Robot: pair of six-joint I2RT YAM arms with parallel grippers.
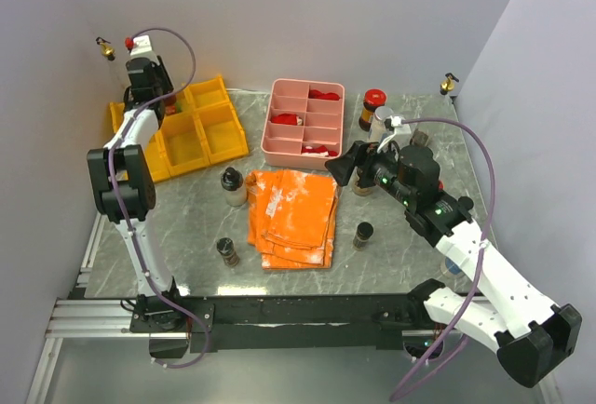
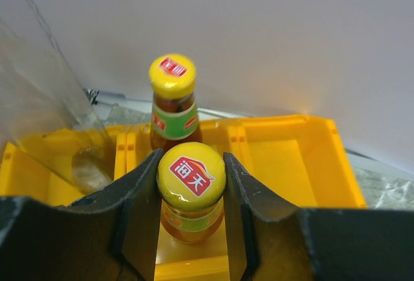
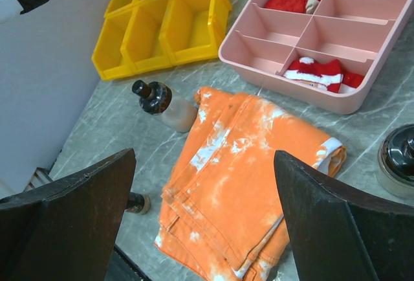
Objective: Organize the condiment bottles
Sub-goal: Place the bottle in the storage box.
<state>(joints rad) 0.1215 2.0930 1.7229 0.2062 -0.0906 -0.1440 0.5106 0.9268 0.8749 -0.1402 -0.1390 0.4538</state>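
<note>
Left wrist: left gripper [image 2: 191, 164] clamps yellow-capped bottle [image 2: 191, 180]

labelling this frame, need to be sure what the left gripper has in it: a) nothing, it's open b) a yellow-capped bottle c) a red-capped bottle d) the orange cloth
b, in the left wrist view the left gripper is shut on a yellow-capped bottle, with the fingers against both sides of its cap, above the yellow bins.

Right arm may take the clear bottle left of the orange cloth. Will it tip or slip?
Likely tippy: the clear bottle appears upright and taller than wide. Its smooth, glass-looking body may slip, so grip the wide part below the neck. It looks breakable; set it down gently.
</note>
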